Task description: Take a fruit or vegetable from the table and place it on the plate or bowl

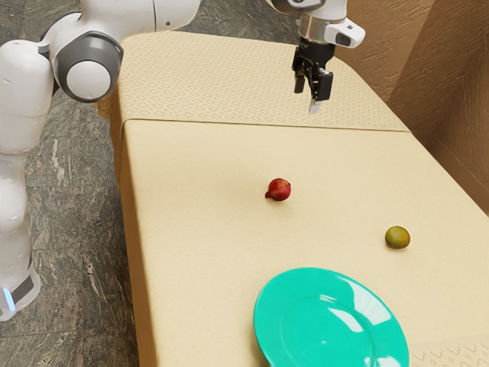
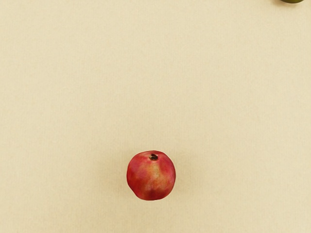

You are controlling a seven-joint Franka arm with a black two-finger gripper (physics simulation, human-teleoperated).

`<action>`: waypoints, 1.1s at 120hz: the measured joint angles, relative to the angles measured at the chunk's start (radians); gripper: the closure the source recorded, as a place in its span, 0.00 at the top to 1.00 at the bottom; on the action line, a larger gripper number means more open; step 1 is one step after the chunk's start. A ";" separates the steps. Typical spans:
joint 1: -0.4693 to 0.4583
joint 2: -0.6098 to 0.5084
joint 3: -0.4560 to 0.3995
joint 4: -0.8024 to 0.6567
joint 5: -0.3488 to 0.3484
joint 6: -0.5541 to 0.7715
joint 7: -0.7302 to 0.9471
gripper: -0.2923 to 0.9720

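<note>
You had the gripper (image 1: 315, 99) hanging above the table (image 1: 199, 229), toward the upper right of the exterior frame, pointing straight down from the white arm (image 1: 84, 65) that came in from the upper left. From that angle you could not tell whether its jaws stood apart or together.

The red fruit (image 1: 279, 189), round with a small dark crown, lay on the tan tabletop near the middle of the frame, below the gripper and well apart from it. A smaller green-yellow fruit (image 1: 397, 237) sat to the lower right of it, well apart, nearer the exterior view's right edge. The teal plate (image 1: 331, 321) rested flat at the bottom of the frame, right of centre, its near rim cut off by the frame edge. Neither fruit touched the plate; the red one lay above the plate's left side and the green-yellow one above its right.

In your wrist view the red fruit (image 2: 151, 175) lay on bare tabletop, crown up, with a sliver of the green-yellow fruit (image 2: 293, 1) far off from it at the frame's corner.
</note>
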 joint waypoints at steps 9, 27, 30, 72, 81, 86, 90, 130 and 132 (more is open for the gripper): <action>0.000 0.000 -0.001 0.000 -0.001 0.000 0.000 0.77; -0.009 -0.043 0.015 -0.008 -0.005 -0.026 -0.001 0.77; -0.006 -0.051 0.031 -0.016 -0.006 -0.045 0.000 0.77; 0.012 -0.280 0.073 -0.492 -0.026 -0.026 0.002 0.77; 0.015 -0.280 0.074 -0.505 -0.032 0.001 0.002 0.77; 0.014 -0.278 0.077 -0.509 -0.032 0.012 0.003 0.77; 0.005 -0.276 0.088 -0.515 -0.031 0.019 0.003 0.77; -0.131 -0.243 0.239 -0.536 -0.023 0.080 0.035 0.77; -0.134 -0.241 0.243 -0.535 -0.023 0.083 0.038 0.77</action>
